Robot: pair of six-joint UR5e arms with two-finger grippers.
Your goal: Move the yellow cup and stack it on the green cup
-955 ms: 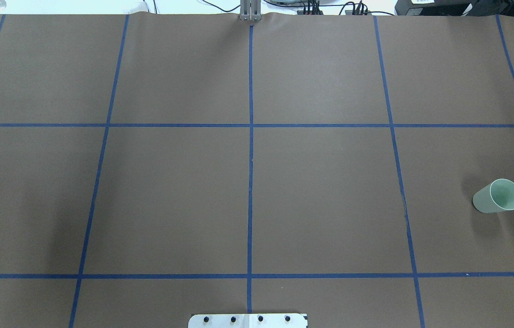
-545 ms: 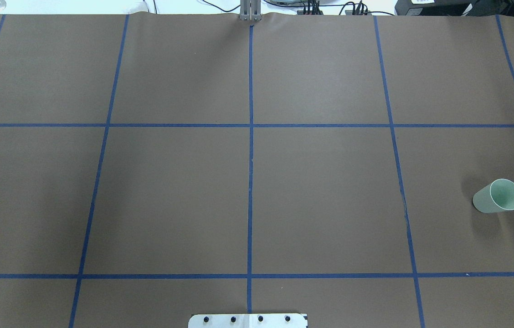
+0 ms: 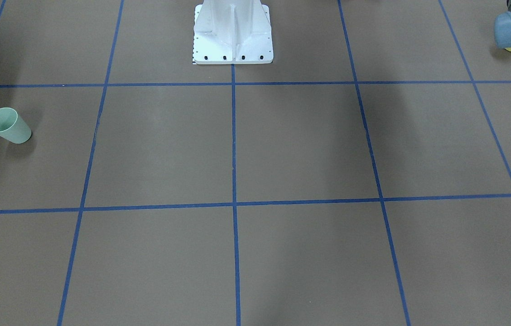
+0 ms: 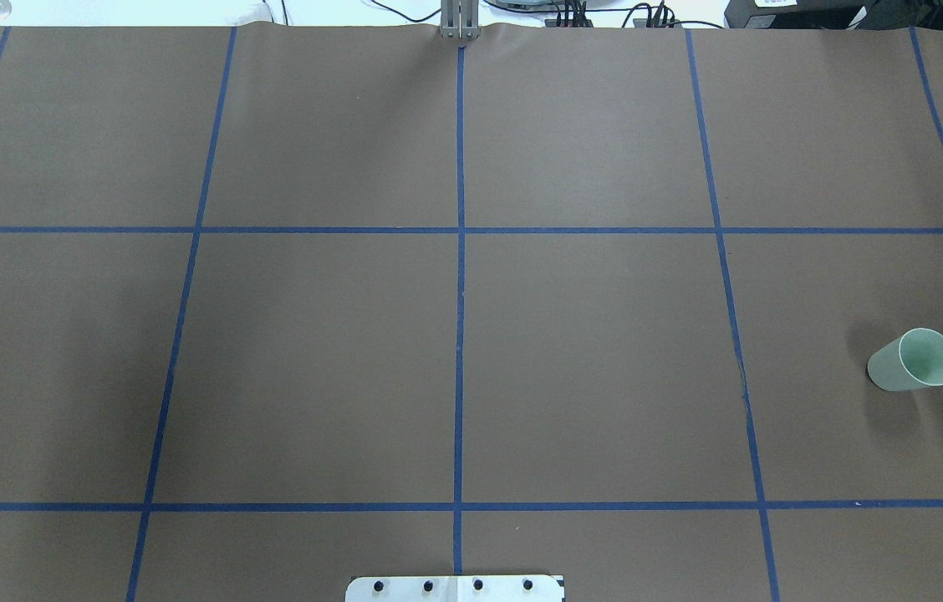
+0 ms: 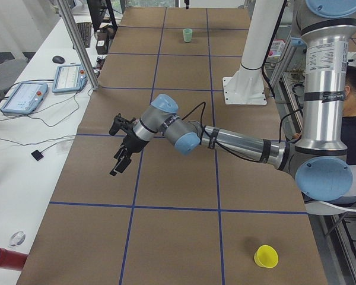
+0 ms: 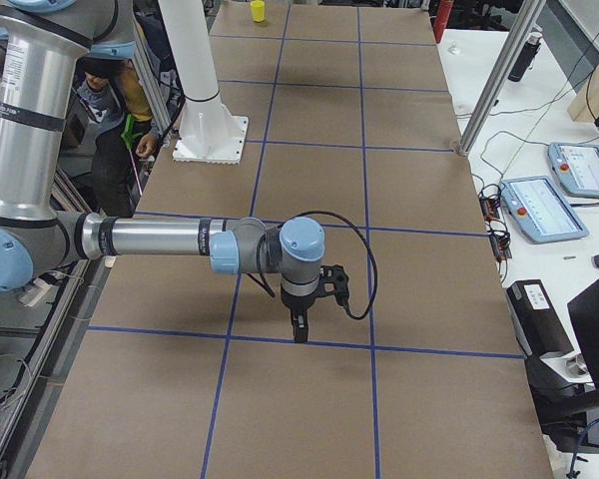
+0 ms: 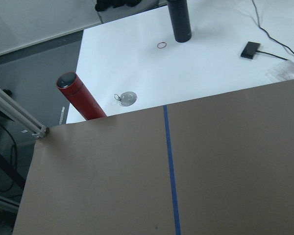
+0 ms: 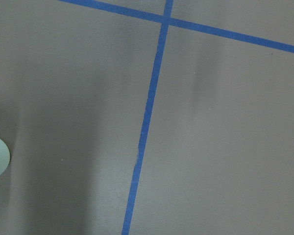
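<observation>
No change in the overhead view over the last second: green cup [image 4: 913, 361] has not moved; it stands upright and empty. Yellow cup [image 5: 266, 256] is upright and empty on the counter [image 4: 588, 351], well apart from the left fingers [image 5: 123, 161], so no grasp yet. Right fingers [image 6: 299, 329] hover apart from the green cup. Finger opening, both arms: fully open.

Wide brown table [image 4: 588, 351], its surface open between two small cups standing well apart: green cup [image 4: 913, 361] near the right end, yellow cup [image 5: 266, 256] near the left end. The white robot base [image 3: 233, 31] stands at the robot's edge, midway; a metal post [image 4: 459, 21] rises at the far edge.
</observation>
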